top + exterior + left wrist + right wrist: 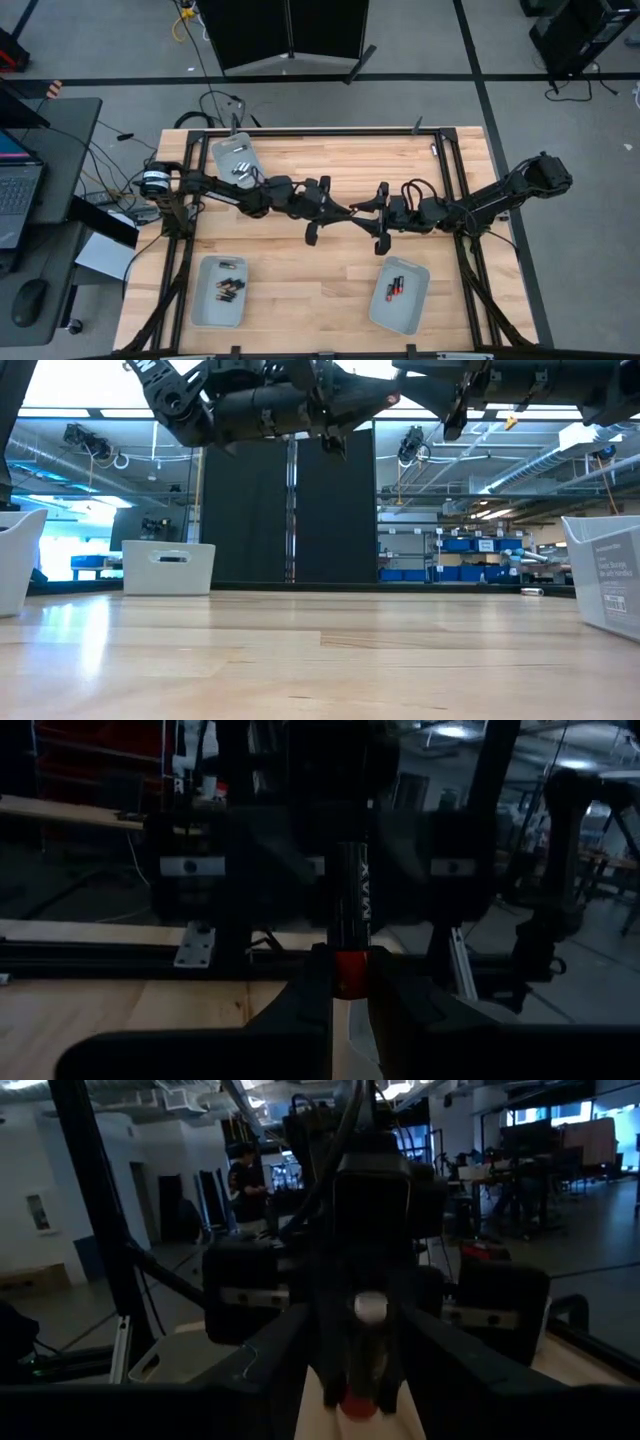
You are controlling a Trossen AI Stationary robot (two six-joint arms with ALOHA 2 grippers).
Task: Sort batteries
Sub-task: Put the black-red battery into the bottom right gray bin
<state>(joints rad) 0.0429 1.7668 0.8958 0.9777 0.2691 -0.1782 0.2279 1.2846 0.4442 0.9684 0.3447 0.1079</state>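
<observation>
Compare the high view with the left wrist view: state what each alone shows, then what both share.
Only the high view shows the three pale grey trays: the far tray with silvery cells, the near left tray and the near right tray with dark cells. Only the left wrist view shows a dark battery with a red end gripped between the left gripper's fingers. Both show the left gripper facing the right gripper above the wooden table.

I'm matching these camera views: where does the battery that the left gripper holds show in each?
Left wrist: the battery, centre, upright in the left gripper.
Right wrist: lower centre.
High: too small to make out, somewhere above mid-table.
Low: not discernible.
Shared landmark: the wooden table.
</observation>
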